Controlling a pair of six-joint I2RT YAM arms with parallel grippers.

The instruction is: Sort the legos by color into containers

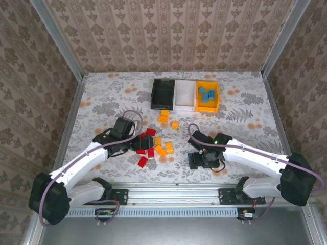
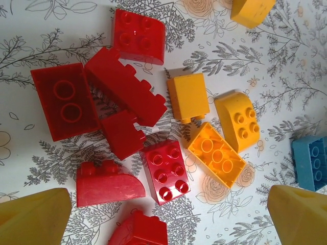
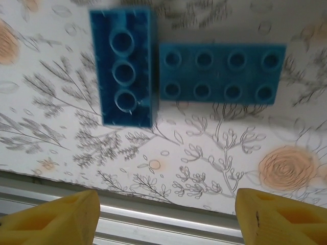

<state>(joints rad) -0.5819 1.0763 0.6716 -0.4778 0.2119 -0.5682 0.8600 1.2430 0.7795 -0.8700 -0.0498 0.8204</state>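
We hold left jaws apart over red legos point(image 2: 164, 171), right jaws apart before blue legos point(image 3: 125, 66), ready to pick

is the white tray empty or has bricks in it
Empty: the white tray has a bare floor; blue bricks sit in the yellow tray.

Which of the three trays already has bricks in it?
The yellow-orange tray at the right end of the row: several blue bricks lie inside it. The white tray in the middle and the black tray on the left hold none.
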